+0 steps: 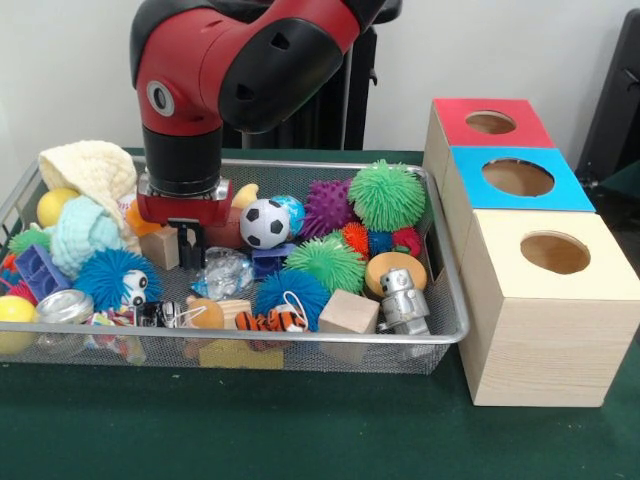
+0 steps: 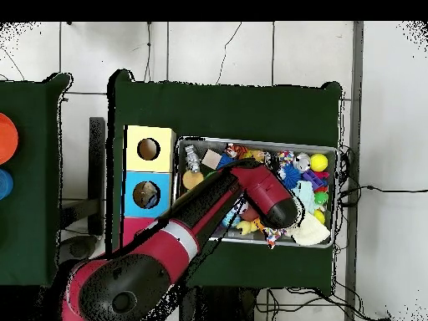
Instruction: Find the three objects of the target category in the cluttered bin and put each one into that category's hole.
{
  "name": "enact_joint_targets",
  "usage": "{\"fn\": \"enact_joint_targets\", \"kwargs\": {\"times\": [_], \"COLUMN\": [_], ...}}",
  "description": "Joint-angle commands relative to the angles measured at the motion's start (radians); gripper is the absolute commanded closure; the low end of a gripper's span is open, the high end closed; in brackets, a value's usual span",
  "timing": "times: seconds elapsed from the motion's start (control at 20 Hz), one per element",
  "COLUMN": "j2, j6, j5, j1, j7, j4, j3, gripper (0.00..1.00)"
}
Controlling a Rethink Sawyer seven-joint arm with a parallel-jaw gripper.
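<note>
Gripper (image 1: 187,243) down in the bin (image 1: 440,330), my jaws narrow and empty; best to single out one toy before closing.

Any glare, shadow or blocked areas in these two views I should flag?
Front view: even light, soft shadow under the wire bin, small highlights on the arm. Overhead view: the arm covers the bin's middle, hiding the gripper.

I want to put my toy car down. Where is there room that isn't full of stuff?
The green table in front of the wire bin is bare, right up to the wooden box. Inside the bin it's packed: spiky balls, the soccer ball, blocks, and the gripper down among them.
</note>
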Motion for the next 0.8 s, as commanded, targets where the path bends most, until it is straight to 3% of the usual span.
{"fn": "enact_joint_targets", "kwargs": {"times": [0.05, 0.55, 0.8], "j2": [0.03, 0.033, 0.039], "j6": [-0.015, -0.003, -0.007], "j5": [0.044, 0.044, 0.029], "j1": [0.005, -0.005, 0.009], "j7": [-0.143, -0.185, -0.156], "j4": [-0.065, -0.075, -0.079], "j3": [0.198, 0.208, 0.187], "gripper": [1.0, 1.0, 1.0]}}
